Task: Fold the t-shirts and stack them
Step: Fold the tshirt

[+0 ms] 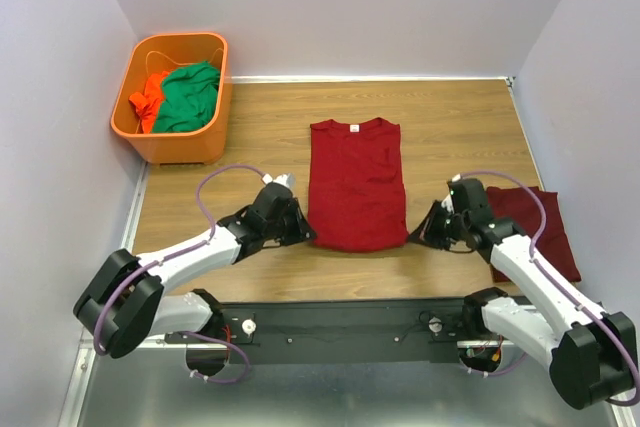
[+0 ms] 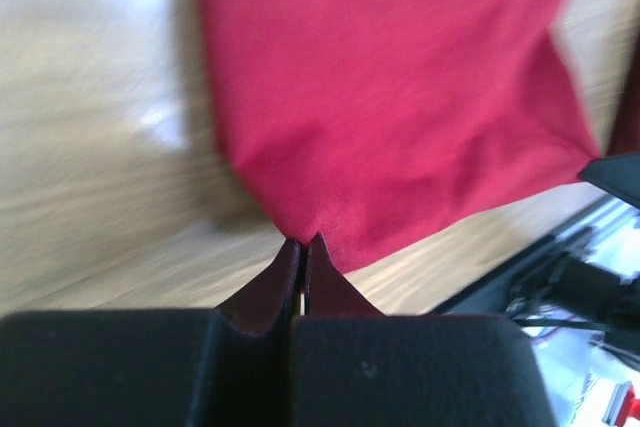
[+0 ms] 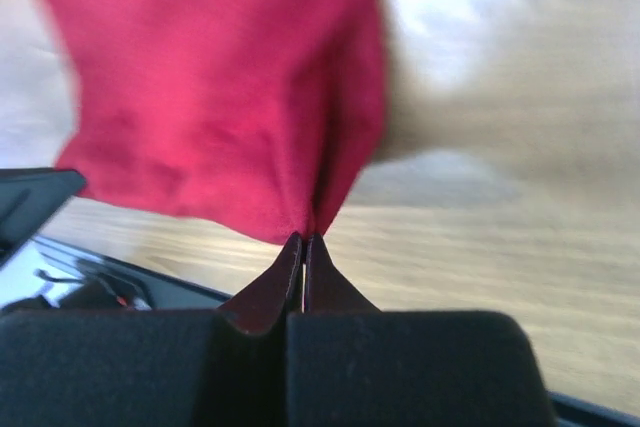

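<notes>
A maroon t-shirt [image 1: 355, 182], sleeves folded in and collar away, lies with its near corners pinched and lifted in the left gripper [image 1: 306, 235] and right gripper [image 1: 414, 235], while a second folded t-shirt [image 1: 548, 232] lies just outside the right one.

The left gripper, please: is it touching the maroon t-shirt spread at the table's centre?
Touching. The left wrist view shows the left gripper shut on the maroon t-shirt's near corner, cloth puckered at its tips.

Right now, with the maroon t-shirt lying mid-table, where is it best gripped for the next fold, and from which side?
By its two hem corners, coming from the near edge, one gripper each. The t-shirt lies lengthwise, collar far and hem near, so those corners are exposed. The left gripper and right gripper are shut on them.
</notes>
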